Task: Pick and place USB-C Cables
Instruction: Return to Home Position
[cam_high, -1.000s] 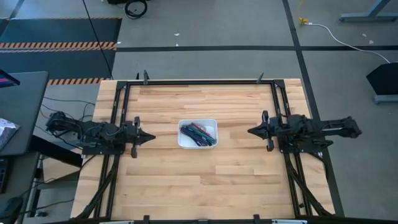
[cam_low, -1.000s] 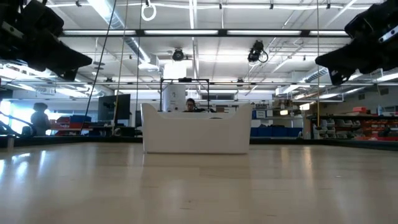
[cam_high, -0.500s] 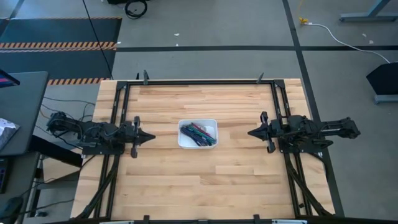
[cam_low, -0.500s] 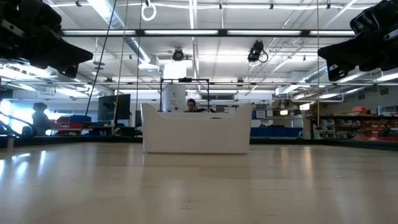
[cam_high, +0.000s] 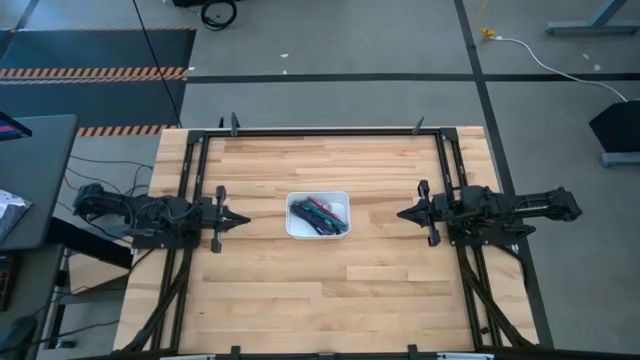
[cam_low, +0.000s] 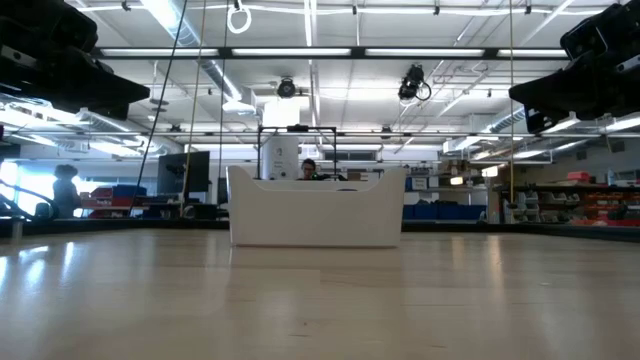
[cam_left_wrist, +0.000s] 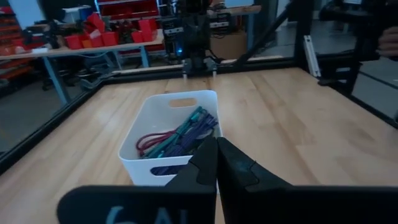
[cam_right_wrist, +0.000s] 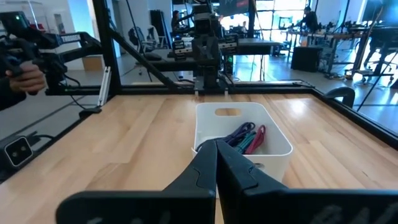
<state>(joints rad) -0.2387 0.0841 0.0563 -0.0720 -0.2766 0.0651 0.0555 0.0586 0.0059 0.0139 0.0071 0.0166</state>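
Left gripper at mid-left and right gripper at mid-right are pinched together, empty; homing's best done slowly, well clear of the white bin of USB-C cables.

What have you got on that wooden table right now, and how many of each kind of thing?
grippers: 2, the left gripper and the right gripper, both shut, one on either side of the bin
white bin: 1, in the middle of the table
cable heap: 1, inside the bin; the single cables are too tangled to count
Total: 4
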